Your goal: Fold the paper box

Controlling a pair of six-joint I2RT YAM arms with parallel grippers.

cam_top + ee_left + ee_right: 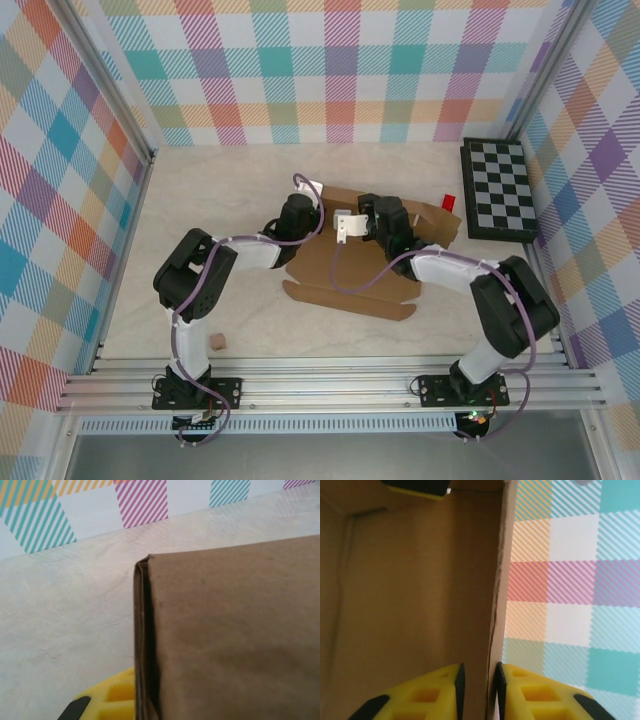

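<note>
**Two grippers on raised cardboard walls**

Mid-table, the box (350, 275) lies half-formed, with flat flaps spread toward the arms and its far part stood up. The left gripper (303, 205) is closed on a doubled-over wall, one yellow finger (107, 700) outside it, probably so the crease cannot spring open. The right gripper (477, 690) straddles a wall's edge with a sliver of slack, its jaws slightly parted rather than clamped. The cardboard is plain brown, matte, thin and stiff, with crisp die-cut edges. The ribbed fingers are yellow with black pads.
</note>
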